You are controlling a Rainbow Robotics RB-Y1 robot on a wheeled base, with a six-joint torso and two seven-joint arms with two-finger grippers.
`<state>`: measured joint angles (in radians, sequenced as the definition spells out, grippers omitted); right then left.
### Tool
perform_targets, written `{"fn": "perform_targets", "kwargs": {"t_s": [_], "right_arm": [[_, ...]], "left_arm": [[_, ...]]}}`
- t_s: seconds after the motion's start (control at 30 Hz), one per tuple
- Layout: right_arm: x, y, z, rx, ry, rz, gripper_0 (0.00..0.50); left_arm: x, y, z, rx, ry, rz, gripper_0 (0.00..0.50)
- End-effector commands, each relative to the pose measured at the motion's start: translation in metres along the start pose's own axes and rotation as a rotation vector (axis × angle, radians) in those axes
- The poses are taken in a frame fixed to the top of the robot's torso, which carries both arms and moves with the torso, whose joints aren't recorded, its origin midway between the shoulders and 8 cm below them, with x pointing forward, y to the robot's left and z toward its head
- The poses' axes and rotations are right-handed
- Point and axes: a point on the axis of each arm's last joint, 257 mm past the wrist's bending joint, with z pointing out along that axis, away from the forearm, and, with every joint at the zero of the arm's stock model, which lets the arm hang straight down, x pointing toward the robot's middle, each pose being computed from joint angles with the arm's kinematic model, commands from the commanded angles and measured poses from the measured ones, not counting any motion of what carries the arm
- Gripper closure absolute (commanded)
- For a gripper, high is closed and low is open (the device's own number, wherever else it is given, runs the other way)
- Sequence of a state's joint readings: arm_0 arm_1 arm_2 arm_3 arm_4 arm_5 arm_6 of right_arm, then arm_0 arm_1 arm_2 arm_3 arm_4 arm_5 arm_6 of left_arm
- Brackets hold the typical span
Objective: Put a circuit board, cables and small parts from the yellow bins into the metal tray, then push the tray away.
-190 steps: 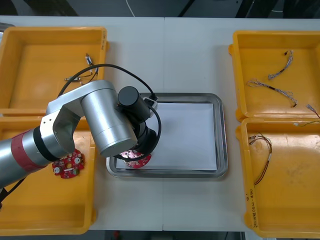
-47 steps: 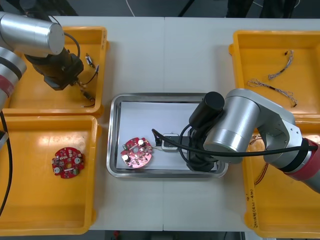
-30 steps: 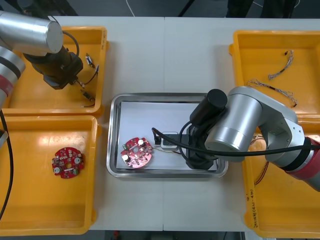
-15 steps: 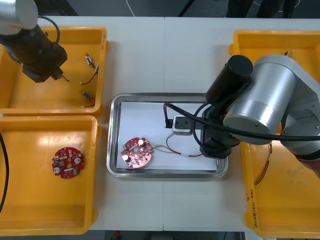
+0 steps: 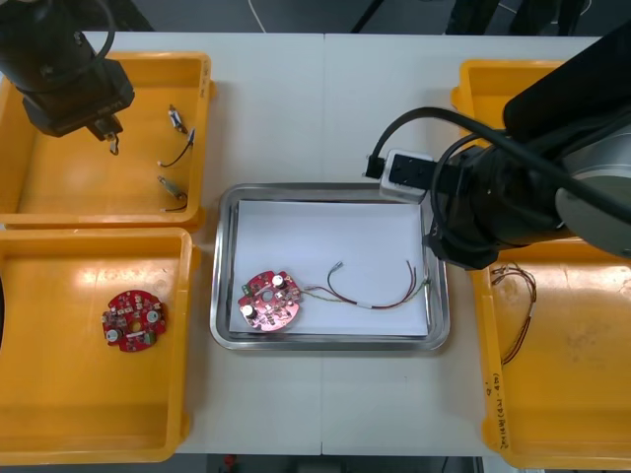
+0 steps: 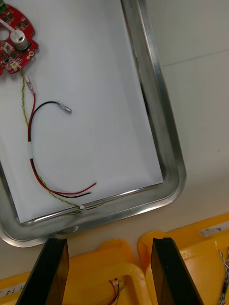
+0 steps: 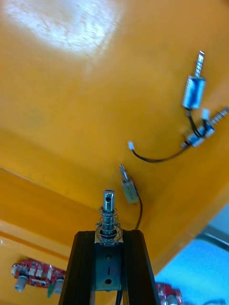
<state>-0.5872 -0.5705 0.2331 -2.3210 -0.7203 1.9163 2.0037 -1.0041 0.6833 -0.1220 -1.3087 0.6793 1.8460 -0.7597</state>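
A round red circuit board (image 5: 268,301) lay flat at the near left of the metal tray (image 5: 325,342), on its white inside. A red and yellow cable (image 5: 373,293) curved from just beside the board toward the tray's right rim. The right gripper (image 6: 109,243) hung above the tray's right edge, near the two right yellow bins (image 5: 572,384), its black fingers standing wide apart with nothing between them. At the far left, the left gripper (image 7: 109,238) hovered over the far left yellow bin (image 5: 69,187), its fingers clamped on a small metal part (image 7: 109,209) that stuck out past the fingertips. On that bin's floor, near its right wall, lay other small metal parts (image 5: 175,118) and a black cable (image 5: 177,154). A second circuit board (image 5: 133,321) lay in the near left bin (image 5: 79,404), well apart from the tray.
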Motion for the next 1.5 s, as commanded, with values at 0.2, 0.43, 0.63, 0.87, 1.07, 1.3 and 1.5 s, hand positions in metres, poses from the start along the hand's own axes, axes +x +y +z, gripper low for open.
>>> {"fn": "perform_targets", "kwargs": {"t_s": [0.2,0.43,0.63,0.87,1.07,1.3,1.5], "right_arm": [[0.006,-0.041,-0.037,0.117,-0.081,0.119,0.000],[0.032,-0.073,-0.049,0.198,-0.067,0.240,0.000],[0.056,-0.097,-0.055,0.231,-0.054,0.352,0.000],[0.095,-0.124,-0.063,0.255,-0.043,0.505,0.000],[0.132,-0.145,-0.067,0.292,0.001,0.623,0.000],[0.154,-0.157,-0.062,0.292,0.053,0.683,0.000],[0.170,-0.157,-0.048,0.238,0.093,0.715,0.000]], "left_arm": [[0.042,-0.060,-0.050,0.083,-0.078,0.208,0.500],[0.092,-0.089,-0.037,0.097,-0.071,0.344,0.499],[0.125,-0.113,-0.017,0.105,-0.056,0.426,0.499],[0.154,-0.136,0.006,0.107,-0.058,0.497,0.500],[0.174,-0.146,0.022,0.100,-0.048,0.541,0.498],[0.187,-0.154,0.046,0.090,-0.033,0.561,0.500],[0.192,-0.150,0.066,0.060,-0.018,0.564,0.499]]}}
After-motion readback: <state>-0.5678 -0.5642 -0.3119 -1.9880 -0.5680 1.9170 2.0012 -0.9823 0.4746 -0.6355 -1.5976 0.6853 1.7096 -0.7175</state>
